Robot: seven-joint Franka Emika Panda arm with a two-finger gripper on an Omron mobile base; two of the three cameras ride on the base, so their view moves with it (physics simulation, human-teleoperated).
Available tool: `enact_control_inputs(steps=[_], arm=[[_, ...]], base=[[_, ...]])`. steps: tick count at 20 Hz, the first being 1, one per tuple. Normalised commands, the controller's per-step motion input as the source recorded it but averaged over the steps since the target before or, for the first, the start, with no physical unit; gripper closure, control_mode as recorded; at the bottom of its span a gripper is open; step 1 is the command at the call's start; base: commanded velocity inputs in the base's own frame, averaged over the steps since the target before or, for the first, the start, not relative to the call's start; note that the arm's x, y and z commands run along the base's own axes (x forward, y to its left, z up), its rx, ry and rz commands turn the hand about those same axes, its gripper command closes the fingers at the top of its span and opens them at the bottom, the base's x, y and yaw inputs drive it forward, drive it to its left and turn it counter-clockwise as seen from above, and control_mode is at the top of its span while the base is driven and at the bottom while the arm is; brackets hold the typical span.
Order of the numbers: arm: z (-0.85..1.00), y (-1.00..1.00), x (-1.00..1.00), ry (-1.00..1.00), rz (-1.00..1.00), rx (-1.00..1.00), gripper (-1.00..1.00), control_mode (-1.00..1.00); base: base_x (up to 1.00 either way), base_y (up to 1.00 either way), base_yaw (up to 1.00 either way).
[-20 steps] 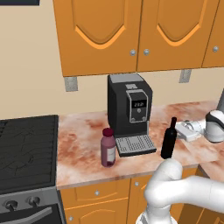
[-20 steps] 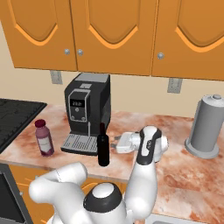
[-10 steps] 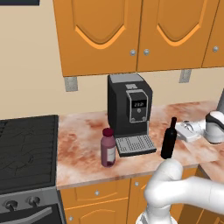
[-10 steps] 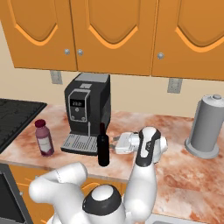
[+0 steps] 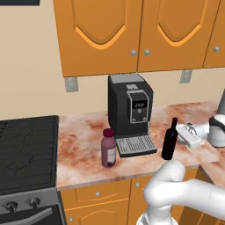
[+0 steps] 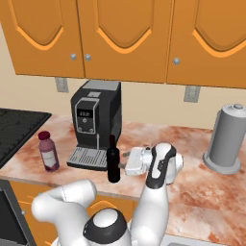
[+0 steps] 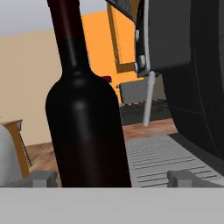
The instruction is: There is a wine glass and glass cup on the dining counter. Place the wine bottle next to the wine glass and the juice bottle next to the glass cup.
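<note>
The wine bottle [image 5: 169, 141] [image 6: 113, 162], tall and nearly black, stands upright on the marbled worktop just right of the coffee machine. In the hand view it rises large and close [image 7: 85, 122] between the two finger tips. My gripper [image 5: 181, 136] [image 6: 124, 164] [image 7: 111, 178] reaches in level from the bottle's right and is open, the fingers still just short of the bottle. The juice bottle [image 5: 108, 148] [image 6: 48, 151], short and purple with a pinkish cap, stands left of the machine. The wine glass, glass cup and dining counter are out of view.
A black coffee machine [image 5: 130, 112] [image 6: 95, 122] with a grey drip tray stands against the wall. A dark stove [image 5: 26, 151] lies at the left. A tall grey canister [image 6: 228, 139] stands at the right. Orange wall cabinets [image 5: 132, 30] hang above the worktop [image 5: 81, 151].
The hand has crept a little leftward toward the wine bottle, so its fingers are now close to it but not yet alongside. Both bottles stand where they were.
</note>
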Motion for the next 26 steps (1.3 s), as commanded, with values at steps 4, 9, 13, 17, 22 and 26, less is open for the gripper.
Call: enact_control_inputs(steps=[4, 9, 13, 17, 22, 26], arm=[[0.03, 0.20, 0.00, -0.05, 0.00, 0.00, -1.00, -1.00], [0.00, 0.06, 0.00, -0.01, 0.00, 0.00, -1.00, -1.00], [0.00, 0.00, 0.00, 0.00, 0.00, 0.00, -1.00, -1.00], [0.00, 0.08, 0.00, 0.00, 0.00, 0.00, -1.00, -1.00], [0.00, 0.24, 0.00, 0.00, 0.00, 0.00, -1.00, -1.00], [0.00, 0.24, -0.01, 0.00, -0.01, 0.00, -1.00, -1.00]], base=[[0.00, 0.00, 0.00], [0.00, 0.00, 0.00], [0.00, 0.00, 0.00], [0.00, 0.00, 0.00], [0.00, 0.00, 0.00], [0.00, 0.00, 0.00]])
